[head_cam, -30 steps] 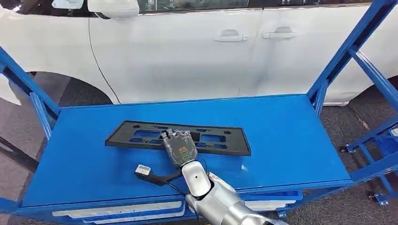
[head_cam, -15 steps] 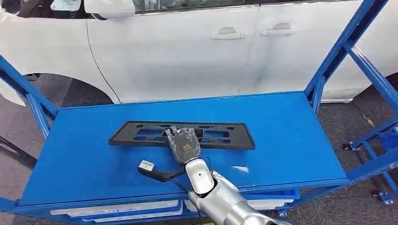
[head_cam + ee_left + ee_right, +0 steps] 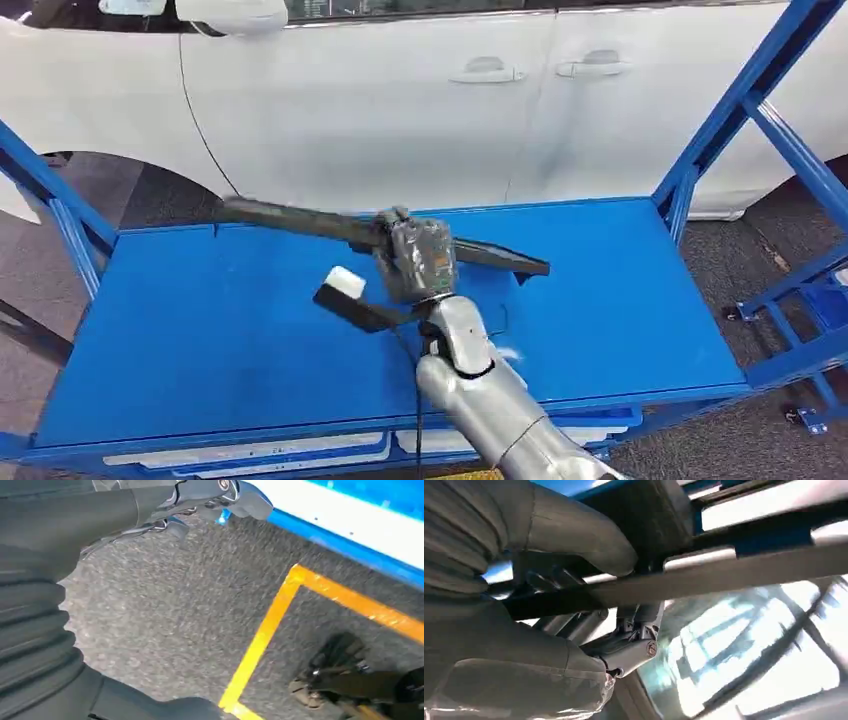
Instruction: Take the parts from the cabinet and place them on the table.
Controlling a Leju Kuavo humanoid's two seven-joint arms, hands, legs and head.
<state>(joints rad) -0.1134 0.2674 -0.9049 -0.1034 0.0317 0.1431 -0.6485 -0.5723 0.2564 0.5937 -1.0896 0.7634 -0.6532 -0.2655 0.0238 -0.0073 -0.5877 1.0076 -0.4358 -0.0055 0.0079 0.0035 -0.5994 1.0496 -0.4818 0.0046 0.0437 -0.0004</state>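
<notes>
A long black plastic frame part (image 3: 290,220) is up off the blue cabinet shelf (image 3: 620,300), tilted so I see it nearly edge-on. My right hand (image 3: 418,258) grips it near its middle, above the shelf's centre. In the right wrist view the thumb and fingers of the right hand (image 3: 499,605) wrap the part's dark bar (image 3: 724,575). My left hand (image 3: 190,500) hangs low beside the cabinet over the grey floor, fingers apart from the thumb and holding nothing.
A white car (image 3: 400,100) stands close behind the cabinet. Blue rack uprights (image 3: 740,110) rise at both ends of the shelf. White parts (image 3: 250,450) lie on the lower level. A yellow floor line (image 3: 260,640) runs by the cabinet's base.
The black frame part lay flat on the shelf under my right hand; now the hand has raised it off the shelf and tilted it edge-on.
</notes>
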